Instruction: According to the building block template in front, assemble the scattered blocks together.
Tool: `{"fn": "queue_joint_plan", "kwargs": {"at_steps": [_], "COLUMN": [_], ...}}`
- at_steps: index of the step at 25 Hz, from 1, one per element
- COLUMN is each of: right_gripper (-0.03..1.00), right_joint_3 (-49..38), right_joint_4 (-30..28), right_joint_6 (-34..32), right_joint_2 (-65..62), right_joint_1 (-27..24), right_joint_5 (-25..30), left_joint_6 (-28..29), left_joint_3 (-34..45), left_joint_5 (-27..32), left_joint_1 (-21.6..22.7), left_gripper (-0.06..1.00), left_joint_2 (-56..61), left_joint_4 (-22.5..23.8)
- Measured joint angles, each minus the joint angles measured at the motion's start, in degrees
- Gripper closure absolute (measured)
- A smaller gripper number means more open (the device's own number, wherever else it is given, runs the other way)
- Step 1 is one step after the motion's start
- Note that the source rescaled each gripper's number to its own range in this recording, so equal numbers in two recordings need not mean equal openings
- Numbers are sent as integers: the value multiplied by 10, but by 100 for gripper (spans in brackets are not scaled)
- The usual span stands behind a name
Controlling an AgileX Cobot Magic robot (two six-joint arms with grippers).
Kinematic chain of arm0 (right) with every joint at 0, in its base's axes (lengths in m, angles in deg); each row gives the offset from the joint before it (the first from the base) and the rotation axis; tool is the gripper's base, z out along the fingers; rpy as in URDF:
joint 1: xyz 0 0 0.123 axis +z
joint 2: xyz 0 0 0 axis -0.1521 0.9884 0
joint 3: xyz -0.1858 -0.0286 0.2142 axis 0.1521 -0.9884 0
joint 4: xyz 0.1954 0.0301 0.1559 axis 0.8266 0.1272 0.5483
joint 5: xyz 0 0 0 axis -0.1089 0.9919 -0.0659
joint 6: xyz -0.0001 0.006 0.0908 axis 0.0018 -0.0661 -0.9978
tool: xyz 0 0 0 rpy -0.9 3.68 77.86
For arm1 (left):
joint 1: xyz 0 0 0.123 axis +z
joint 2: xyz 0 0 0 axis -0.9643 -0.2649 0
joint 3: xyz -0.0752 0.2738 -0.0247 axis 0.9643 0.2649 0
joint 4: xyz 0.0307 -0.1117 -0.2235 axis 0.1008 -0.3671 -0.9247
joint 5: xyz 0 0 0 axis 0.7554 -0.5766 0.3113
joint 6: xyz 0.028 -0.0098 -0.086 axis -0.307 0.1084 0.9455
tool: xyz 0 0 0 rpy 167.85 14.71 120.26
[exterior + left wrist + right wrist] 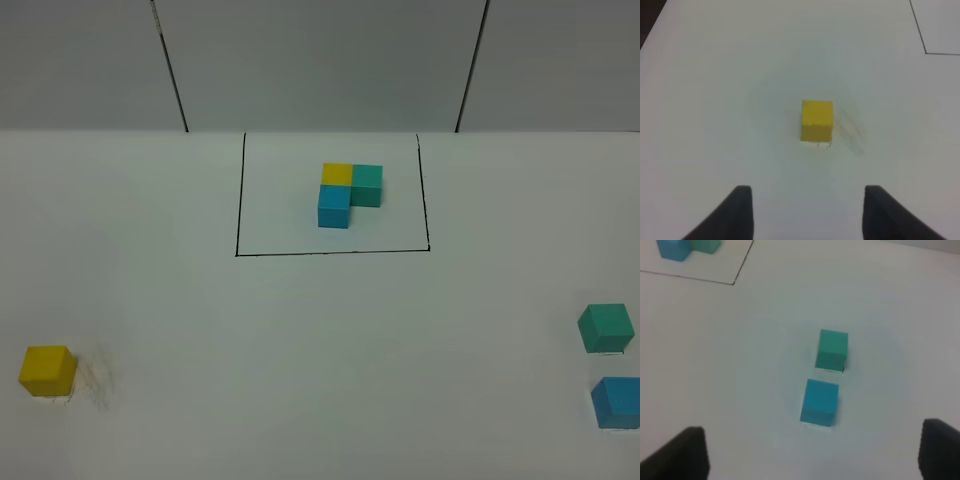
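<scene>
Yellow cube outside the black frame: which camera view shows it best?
The left wrist view: the yellow cube sits mid-frame, large and unobstructed, with its top and one side visible. The exterior high view shows it small near the left edge. The right wrist view does not show it.

the sky-blue cube [618,402] is clipped at the high view's right edge; the right wrist view crops the template [674,249].

Surface [300,340]: plain white, matte.
Frame [330,251]: thin black line.
Template cluster [340,195] inside the frame: one yellow, one teal-green, one sky-blue cube.
Outside the frame: yellow cube [47,370], teal-green cube [605,328], sky-blue cube [616,402], all plain.
Left hand [807,192], right hand [815,437]: black fingers.
Wall [320,60] behind the frame: pale grey panels, dark seams.
</scene>
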Motion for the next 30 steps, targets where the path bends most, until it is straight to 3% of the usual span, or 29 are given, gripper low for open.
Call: {"fn": "queue_joint_plan", "kwargs": {"at_steps": [25,30], "right_gripper": [24,24], "right_joint_3": [0,0], "right_joint_4": [0,0], "right_joint_6": [0,0], "right_joint_2": [0,0], "right_joint_1": [0,0], "right_joint_5": [0,0], "left_joint_6": [-1,62], "left_joint_3": [0,-29], "left_joint_5": [0,-48], "left_joint_1": [0,0], "left_gripper": [84,84], "left_joint_2": [-1,-67], "left_joint_4": [0,0]}}
